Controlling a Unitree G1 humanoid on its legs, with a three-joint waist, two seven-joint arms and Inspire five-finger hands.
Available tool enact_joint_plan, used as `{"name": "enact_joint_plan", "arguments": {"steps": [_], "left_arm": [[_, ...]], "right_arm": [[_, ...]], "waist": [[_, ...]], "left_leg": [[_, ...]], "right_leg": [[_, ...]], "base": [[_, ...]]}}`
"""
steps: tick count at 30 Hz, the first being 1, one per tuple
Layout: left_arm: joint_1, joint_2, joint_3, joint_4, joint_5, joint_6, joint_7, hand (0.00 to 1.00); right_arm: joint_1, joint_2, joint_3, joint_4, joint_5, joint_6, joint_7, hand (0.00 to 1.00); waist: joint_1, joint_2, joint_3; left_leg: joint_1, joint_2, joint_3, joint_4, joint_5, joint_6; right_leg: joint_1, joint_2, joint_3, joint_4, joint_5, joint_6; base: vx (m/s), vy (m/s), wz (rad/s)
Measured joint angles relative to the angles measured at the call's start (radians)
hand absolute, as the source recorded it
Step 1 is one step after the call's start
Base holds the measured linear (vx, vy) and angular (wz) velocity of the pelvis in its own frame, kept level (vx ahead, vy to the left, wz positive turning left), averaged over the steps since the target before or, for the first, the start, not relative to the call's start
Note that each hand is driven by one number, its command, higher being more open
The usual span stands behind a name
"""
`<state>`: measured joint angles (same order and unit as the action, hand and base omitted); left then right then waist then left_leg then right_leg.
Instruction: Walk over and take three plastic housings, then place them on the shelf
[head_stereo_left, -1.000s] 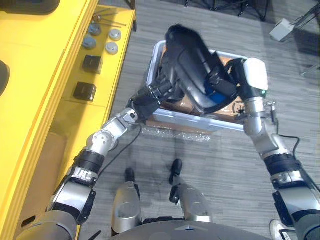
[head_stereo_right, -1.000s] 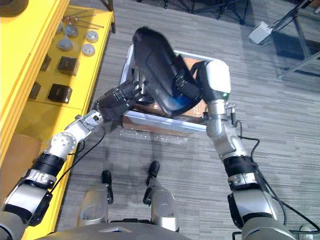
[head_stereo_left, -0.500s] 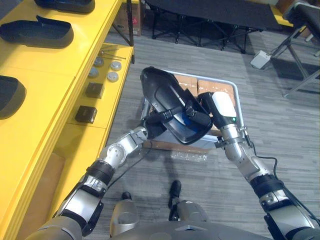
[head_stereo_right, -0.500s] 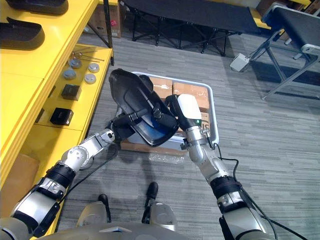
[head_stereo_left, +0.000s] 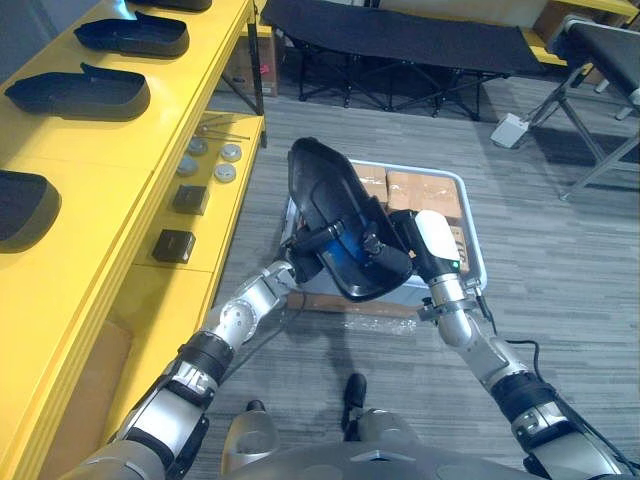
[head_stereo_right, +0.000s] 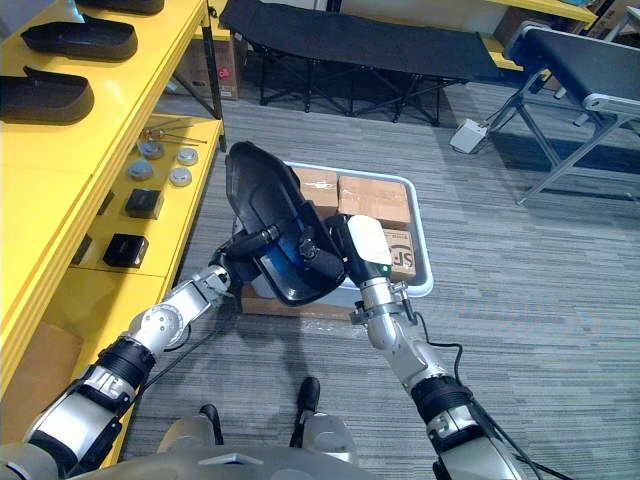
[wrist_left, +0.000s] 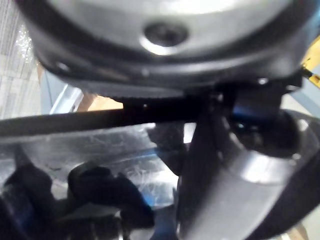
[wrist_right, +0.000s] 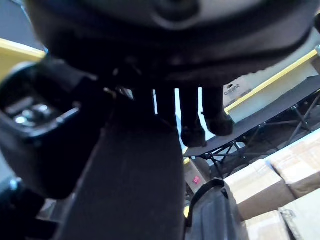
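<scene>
Housing (head_stereo_left: 332, 200) of black plastic hangs above the white bin (head_stereo_left: 474, 245), held between my hands: left hand (head_stereo_left: 303, 252) curls on its left rim, right hand (head_stereo_left: 420, 236) pinches its right edge.

Both arms forward, left hand (head_stereo_left: 306, 245) and right hand (head_stereo_left: 405, 237) close together (right clenched, left half open).

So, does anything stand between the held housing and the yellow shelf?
Nothing visible does. The left hand and right hand hold the housing above the bin; the shelf to its left has bare room.
</scene>
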<state>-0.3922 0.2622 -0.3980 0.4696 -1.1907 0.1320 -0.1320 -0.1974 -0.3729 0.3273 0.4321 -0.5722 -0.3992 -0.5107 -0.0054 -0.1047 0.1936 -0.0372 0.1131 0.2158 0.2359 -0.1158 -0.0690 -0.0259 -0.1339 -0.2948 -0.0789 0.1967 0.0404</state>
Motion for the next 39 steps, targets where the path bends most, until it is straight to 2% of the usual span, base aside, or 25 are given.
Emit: {"name": "enact_joint_plan", "arguments": {"steps": [8, 9, 10, 15, 18, 21, 23, 24, 25, 26, 28, 30, 34, 39], "left_arm": [[0.011, -0.011, 0.001, -0.009, 0.08, -0.032, -0.004, 0.0], [0.019, -0.016, 0.001, -0.022, 0.105, -0.05, -0.004, 0.0], [0.037, -0.017, 0.001, -0.044, 0.122, -0.074, -0.003, 0.0], [0.095, -0.03, 0.003, -0.11, 0.148, -0.116, 0.012, 0.0], [0.147, -0.033, 0.007, -0.19, 0.228, -0.16, 0.04, 0.0], [0.191, -0.064, 0.023, -0.272, 0.434, -0.22, 0.113, 0.0], [0.221, -0.087, 0.05, -0.341, 0.654, -0.266, 0.215, 0.0], [0.228, -0.09, 0.062, -0.357, 0.706, -0.27, 0.24, 0.0], [0.246, -0.09, 0.088, -0.382, 0.85, -0.297, 0.311, 0.0], [0.249, -0.089, 0.093, -0.385, 0.887, -0.302, 0.326, 0.0], [0.29, -0.091, 0.143, -0.412, 1.162, -0.312, 0.441, 0.0], [0.339, -0.089, 0.173, -0.429, 1.309, -0.312, 0.51, 0.0], [0.446, -0.095, 0.211, -0.47, 1.427, -0.308, 0.596, 0.0], [0.489, -0.109, 0.221, -0.474, 1.423, -0.308, 0.661, 0.0]], "right_arm": [[0.033, 0.034, 0.009, 0.002, -0.003, 0.002, -0.045, 0.0], [0.039, 0.035, 0.014, 0.002, -0.003, 0.002, -0.067, 0.0], [0.043, 0.038, 0.018, -0.002, -0.002, 0.001, -0.086, 1.0], [0.087, 0.047, 0.021, -0.045, 0.0, -0.023, -0.128, 1.0], [0.109, 0.067, 0.025, -0.055, 0.001, -0.033, -0.166, 1.0], [0.13, 0.069, 0.033, -0.078, 0.051, -0.032, -0.177, 1.0], [0.175, 0.072, 0.032, -0.127, 0.122, -0.031, -0.177, 1.0], [0.186, 0.076, 0.034, -0.145, 0.136, -0.033, -0.176, 1.0], [0.209, 0.089, 0.038, -0.192, 0.206, -0.05, -0.153, 1.0], [0.214, 0.094, 0.037, -0.202, 0.225, -0.053, -0.146, 1.0], [0.232, 0.118, 0.037, -0.251, 0.355, -0.076, -0.1, 1.0], [0.239, 0.13, 0.034, -0.261, 0.442, -0.087, -0.067, 1.0], [0.297, 0.15, 0.014, -0.298, 0.571, -0.089, -0.011, 1.0], [0.373, 0.181, -0.009, -0.302, 0.721, -0.089, 0.067, 1.0]], "waist": [[0.003, -0.001, -0.007], [0.003, -0.001, -0.007], [0.001, -0.001, -0.007], [0.003, 0.001, -0.015], [0.007, 0.001, -0.016], [0.024, 0.001, -0.016], [0.03, 0.002, -0.017], [0.029, 0.003, -0.017], [0.028, 0.005, -0.019], [0.028, 0.005, -0.02], [0.029, 0.011, -0.025], [0.029, 0.017, -0.044], [0.033, 0.035, -0.06], [0.031, 0.039, -0.062]], "left_leg": [[0.012, -0.007, -0.003, -0.011, 0.0, 0.001], [0.012, -0.007, -0.004, -0.011, 0.001, 0.002], [0.013, -0.007, -0.005, -0.012, 0.001, 0.002], [0.013, -0.007, -0.008, -0.013, 0.001, 0.002], [0.013, -0.007, -0.013, -0.012, 0.0, 0.002], [0.013, -0.008, -0.016, -0.011, -0.003, 0.007], [0.012, -0.008, -0.028, -0.011, -0.003, 0.007], [0.012, -0.008, -0.031, -0.011, -0.003, 0.007], [0.012, -0.007, -0.032, -0.012, -0.004, 0.006], [0.012, -0.007, -0.032, -0.013, -0.004, 0.006], [0.011, -0.007, -0.031, -0.013, -0.006, 0.007], [0.009, -0.007, -0.03, -0.011, -0.01, 0.006], [0.008, -0.007, -0.028, -0.007, -0.019, 0.002], [0.008, -0.007, -0.021, 0.001, -0.031, 0.004]], "right_leg": [[0.01, -0.005, -0.002, 0.0, 0.0, 0.003], [0.01, -0.005, -0.003, 0.0, 0.0, 0.003], [0.01, -0.005, -0.003, 0.0, 0.0, 0.003], [0.012, -0.005, -0.005, 0.0, 0.0, 0.003], [0.016, -0.005, -0.008, 0.0, -0.002, 0.005], [0.018, -0.006, -0.011, 0.0, -0.01, 0.009], [0.025, -0.006, -0.022, 0.0, -0.017, 0.01], [0.027, -0.005, -0.024, -0.001, -0.018, 0.009], [0.027, -0.005, -0.025, -0.004, -0.02, 0.008], [0.027, -0.005, -0.025, -0.004, -0.021, 0.008], [0.025, -0.004, -0.027, -0.005, -0.026, 0.007], [0.021, -0.004, -0.026, -0.003, -0.027, 0.008], [0.02, -0.004, -0.026, 0.0, -0.026, 0.009], [0.018, -0.004, -0.018, 0.0, -0.029, 0.008]], "base": [[0.0, 0.0, 0.0], [0.0, 0.0, 0.0], [0.0, 0.0, 0.0], [0.0, 0.0, 0.0], [0.0, 0.001, 0.04], [-0.01, -0.001, 0.03], [-0.01, -0.006, 0.13], [0.0, -0.008, 0.12], [0.0, -0.005, 0.04], [0.0, 0.0, 0.0], [0.0, 0.0, 0.0], [0.04, 0.015, -0.01], [0.06, 0.029, -0.01], [0.02, 0.037, -0.05]]}}
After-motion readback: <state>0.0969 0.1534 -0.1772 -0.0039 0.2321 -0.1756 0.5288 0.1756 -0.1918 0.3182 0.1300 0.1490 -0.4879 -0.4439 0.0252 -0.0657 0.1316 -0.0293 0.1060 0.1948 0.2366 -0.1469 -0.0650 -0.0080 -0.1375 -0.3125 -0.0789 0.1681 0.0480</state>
